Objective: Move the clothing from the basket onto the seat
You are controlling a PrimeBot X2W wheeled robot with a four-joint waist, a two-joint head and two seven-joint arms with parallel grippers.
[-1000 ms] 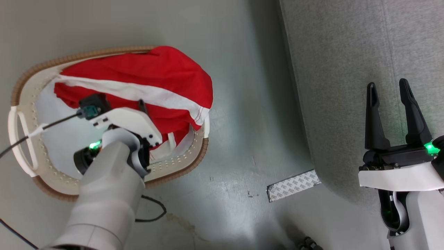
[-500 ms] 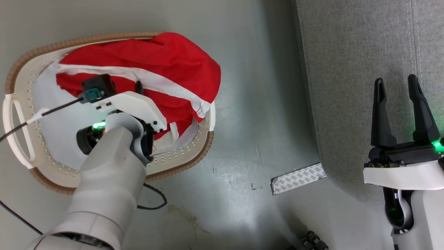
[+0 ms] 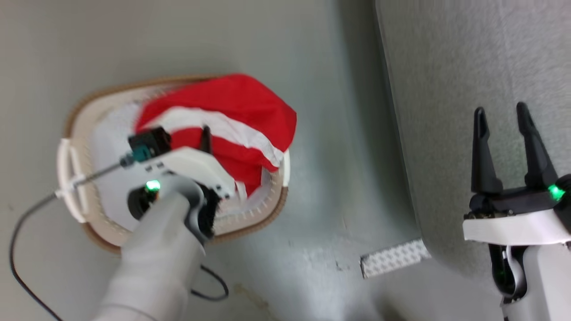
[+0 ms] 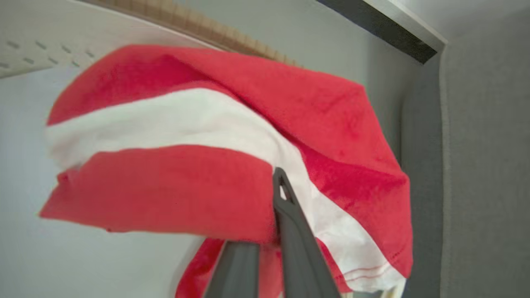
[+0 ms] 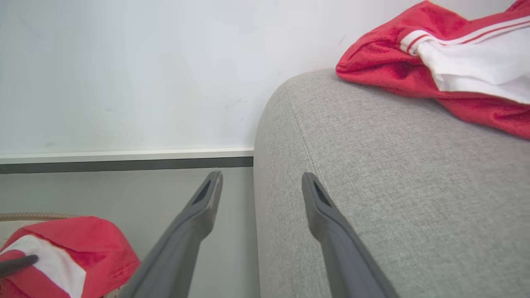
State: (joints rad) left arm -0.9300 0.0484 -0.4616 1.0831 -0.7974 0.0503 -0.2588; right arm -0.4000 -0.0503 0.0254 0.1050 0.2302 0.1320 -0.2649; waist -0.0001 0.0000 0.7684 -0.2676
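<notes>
My left pincer is clamped tight on a fold of the bright red soft garment with a broad white stripe. The garment lies heaped in the cream-white perforated plastic basket with a brown rim on the grey floor. My right pincer hangs wide apart, holding nothing, over the edge of the large grey textured-fabric seat. Farther along that seat lies another red-and-white garment.

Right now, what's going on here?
The left claw is shut on a red-and-white garment that drapes over the rim of the basket on the floor. The right claw hangs open over the edge of the grey seat, holding nothing. A second garment already lies on the seat.
</notes>
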